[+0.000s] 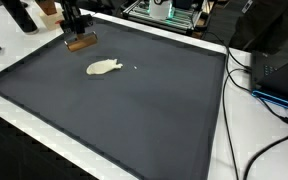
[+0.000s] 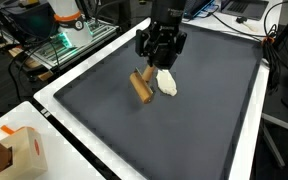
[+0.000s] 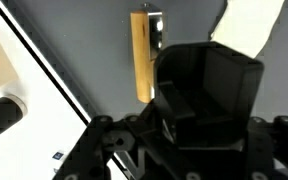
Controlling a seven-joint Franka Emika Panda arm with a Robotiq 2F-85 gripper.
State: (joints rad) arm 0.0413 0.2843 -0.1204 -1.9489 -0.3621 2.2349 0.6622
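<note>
The gripper hangs low over the dark mat, near the mat's edge on the side of the cluttered bench. We cannot tell how its jaws stand: in both exterior views the fingers merge into one black mass, and in the wrist view the gripper's own housing fills the lower frame and hides the tips. It seems to hold something.

Just beneath it and a little to one side hangs a wooden roller, a short tan bar tilted above the mat. In the wrist view the roller runs lengthwise up the frame, just beside the black housing (a small metal part shows at its far end). It looks held by the fingers, though the view is too poor for us to be sure.

Close to the roller rests a pale, floppy lump, perhaps cloth or dough; from an exterior view it sits clearly apart from the roller.

Beyond the mat's white border stand a cardboard box and black cables.
</note>
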